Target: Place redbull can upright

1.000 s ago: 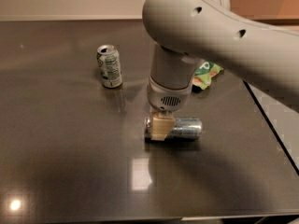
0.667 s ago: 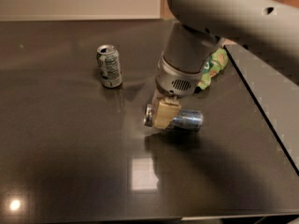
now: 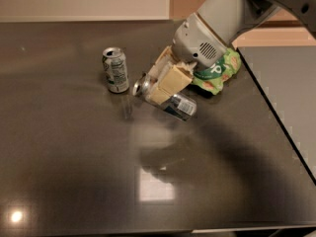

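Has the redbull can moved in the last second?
Yes. The claw, shut on the redbull can, has carried it up and left, toward the standing can.

1. Your gripper [image 3: 162,89] is over mid-table, just right of the green-white can [image 3: 115,69]. Its tan fingers [image 3: 173,79] look matt and rubbery, and they are clamped on the redbull can [image 3: 179,105].
2. Redbull can: silver metal, glossy, with bluish print.
3. Green-white can: metal with a shiny top and a printed body.
4. Table [image 3: 74,172]: dark, smooth and glossy; you see lamp glare on it.
5. Green bag [image 3: 217,74]: crinkled, glossy plastic.
6. Arm shell [image 3: 222,19]: smooth, matt grey plastic.
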You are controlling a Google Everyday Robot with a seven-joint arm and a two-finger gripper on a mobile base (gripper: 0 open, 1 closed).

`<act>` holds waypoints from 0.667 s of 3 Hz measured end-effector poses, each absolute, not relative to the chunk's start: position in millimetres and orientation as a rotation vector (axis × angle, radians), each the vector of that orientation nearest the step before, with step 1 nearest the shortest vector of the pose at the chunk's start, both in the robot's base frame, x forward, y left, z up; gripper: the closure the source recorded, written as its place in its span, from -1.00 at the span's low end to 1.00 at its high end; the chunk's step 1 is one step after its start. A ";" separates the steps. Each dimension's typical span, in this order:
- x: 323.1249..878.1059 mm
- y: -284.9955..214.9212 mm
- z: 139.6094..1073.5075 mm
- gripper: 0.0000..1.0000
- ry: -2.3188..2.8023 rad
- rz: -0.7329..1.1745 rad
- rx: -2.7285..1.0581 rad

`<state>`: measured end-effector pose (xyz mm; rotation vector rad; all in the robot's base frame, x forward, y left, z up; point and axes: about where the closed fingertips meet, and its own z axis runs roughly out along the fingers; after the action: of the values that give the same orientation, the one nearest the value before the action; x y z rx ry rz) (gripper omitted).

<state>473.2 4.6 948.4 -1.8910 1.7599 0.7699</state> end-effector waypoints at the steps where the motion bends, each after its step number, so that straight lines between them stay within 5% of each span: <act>1: 469.6 18.9 971.6 1.00 1.603 0.987 -1.792; 2: 461.3 23.5 984.4 1.00 1.456 1.148 -1.671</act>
<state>461.3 23.5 984.4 -1.6712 1.4556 1.1479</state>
